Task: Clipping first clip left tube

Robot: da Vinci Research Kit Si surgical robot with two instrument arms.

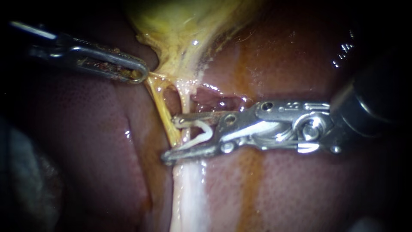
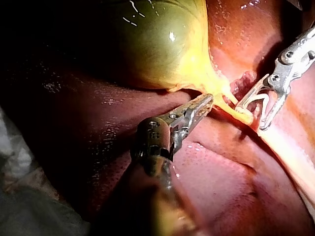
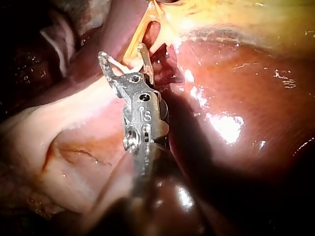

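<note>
Clip: white, bent into an open V, seated in the right instrument's jaws with one leg along each jaw; not squeezed closed.
Right instrument: comes in from the right across the liver. Its jaws stand wide apart and carry the clip between them, the mouth facing the tubes.
Left tube: thin yellow strand running down from the gallbladder's neck. Its lower part sits at the tips of the right instrument's jaws, just inside the mouth. No clip is closed on it.
Right tube: paler strand just beside the left one. It passes behind the upper jaw and shows again between the two jaws.
Left instrument: enters from the upper left. Its jaws lie together, pinched on the yellow edge of the gallbladder at its neck, and the tissue tents toward the tip.
Left wrist view: the left instrument meets the yellow neck under the green gallbladder, with the clip just ahead of it.
Right wrist view: the right instrument holds its spread jaws astride the yellow strands.
</note>
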